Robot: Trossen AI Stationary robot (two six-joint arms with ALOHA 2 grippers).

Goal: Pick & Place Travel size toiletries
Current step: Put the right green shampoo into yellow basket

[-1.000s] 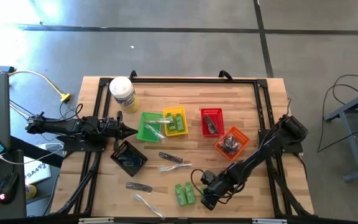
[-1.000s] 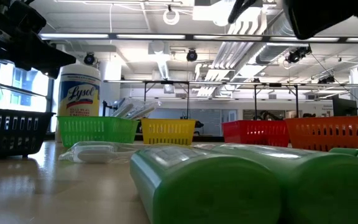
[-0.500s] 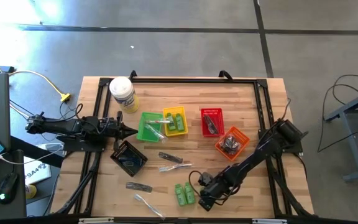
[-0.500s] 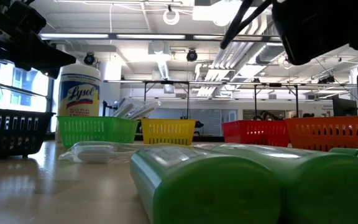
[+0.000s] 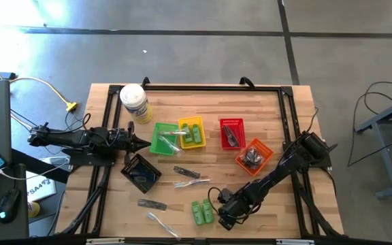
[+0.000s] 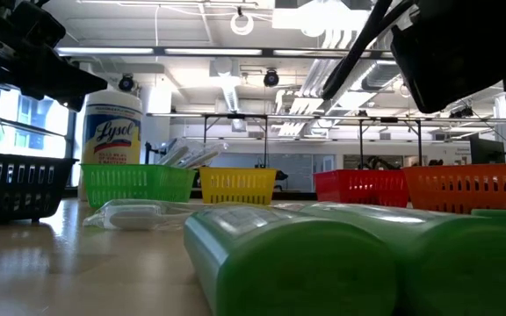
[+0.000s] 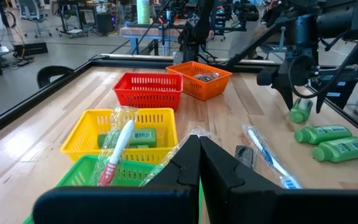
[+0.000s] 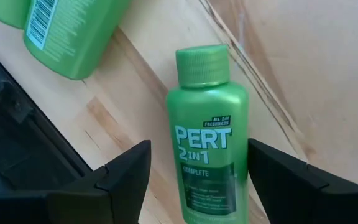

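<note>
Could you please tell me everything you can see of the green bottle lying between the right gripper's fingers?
The green bottle is a small glossy plastic one with a ribbed green screw cap, closed, and a label reading PERT 2 IN 1 COMPLETE. It lies flat on the wooden table, near its front edge. The right gripper hangs open over it, a finger on either side, neither clearly touching.

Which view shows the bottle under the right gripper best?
Right wrist view: the green Pert bottle lies flat between the open right gripper fingers, label readable. Left wrist view shows it small under that gripper. High view: hidden by the gripper. Low view: can't tell it apart.
</note>
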